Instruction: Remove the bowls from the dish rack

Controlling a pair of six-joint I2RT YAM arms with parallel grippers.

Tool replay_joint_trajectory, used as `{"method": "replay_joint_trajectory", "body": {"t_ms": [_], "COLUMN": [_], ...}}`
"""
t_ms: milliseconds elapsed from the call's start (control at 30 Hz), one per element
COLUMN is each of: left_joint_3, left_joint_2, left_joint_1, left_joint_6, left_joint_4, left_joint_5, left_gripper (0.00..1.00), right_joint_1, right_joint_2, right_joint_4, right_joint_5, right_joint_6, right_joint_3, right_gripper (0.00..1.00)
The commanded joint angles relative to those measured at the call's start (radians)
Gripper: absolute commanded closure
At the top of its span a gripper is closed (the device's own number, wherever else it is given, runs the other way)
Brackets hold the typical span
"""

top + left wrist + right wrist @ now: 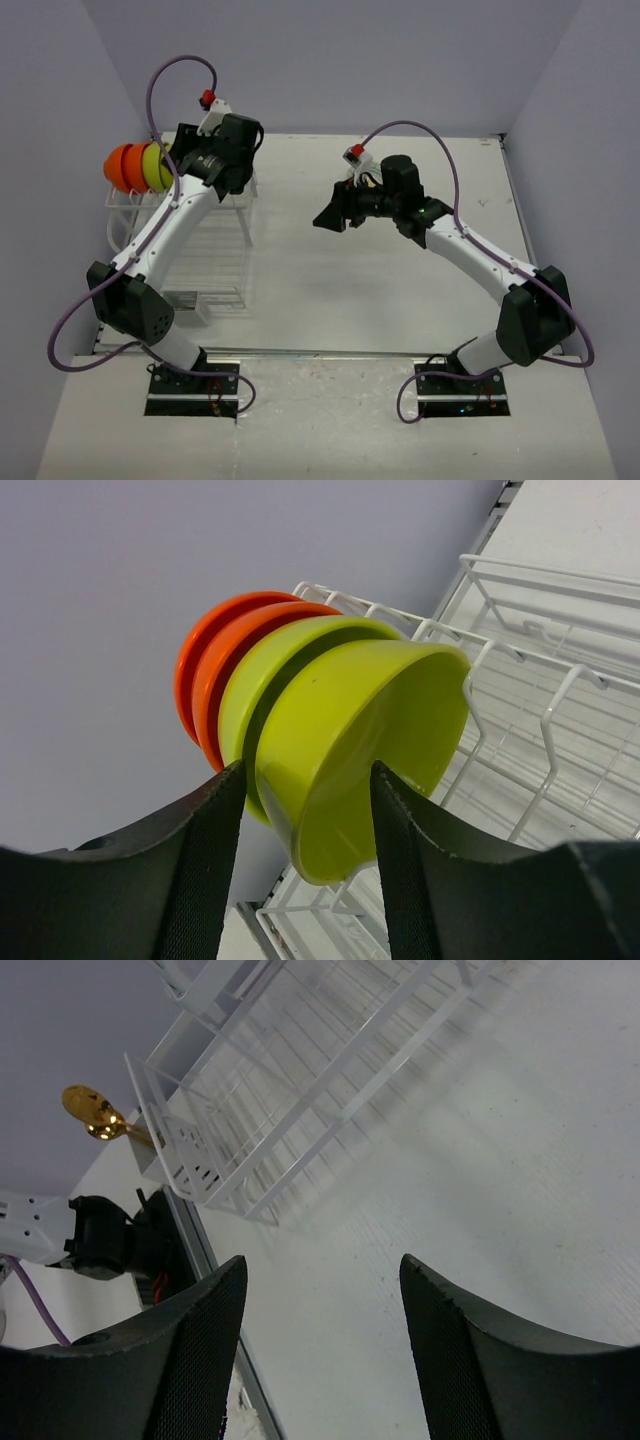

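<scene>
Two orange bowls [205, 650] and two lime-green bowls [350, 730] stand on edge in a row at the far left end of the white wire dish rack [560, 680]. In the top view the orange [122, 166] and lime-green bowls [155, 165] sit at the far end of the rack [215, 260]. My left gripper [308, 770] is open, with a finger on either side of the nearest lime-green bowl's lower part; it shows in the top view [182, 160]. My right gripper [328, 215] is open and empty above the table's middle [320, 1265]. No cream bowl is in view.
A gold spoon [95, 1110] sticks out of the rack's cutlery holder [185, 1155] at the rack's near end [300, 1090]. Grey walls stand close behind and left of the rack. Bare white table [400, 290] lies right of the rack.
</scene>
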Motion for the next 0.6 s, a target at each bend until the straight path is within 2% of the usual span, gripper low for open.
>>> {"method": "replay_joint_trajectory", "body": {"t_ms": [0, 333, 567], "left_joint_3": [-0.016, -0.010, -0.023], "left_joint_2": [-0.039, 0.000, -0.026], "left_joint_1": [0.003, 0.003, 0.003], "left_joint_6": [0.043, 0.064, 0.076], "left_joint_4": [0.071, 0.082, 0.102], "left_joint_5": [-0.020, -0.037, -0.017], "left_gripper": [0.46, 0.60, 0.80], "right_joint_1": [-0.002, -0.001, -0.002], "right_joint_2": [0.005, 0.000, 0.007], "right_joint_4": [0.039, 0.038, 0.036], "right_joint_5": [-0.035, -0.041, -0.053], "right_joint_6": [-0.006, -0.003, 0.000], "right_joint_3": [0.029, 0.025, 0.029], "right_gripper": [0.37, 0.37, 0.38]}}
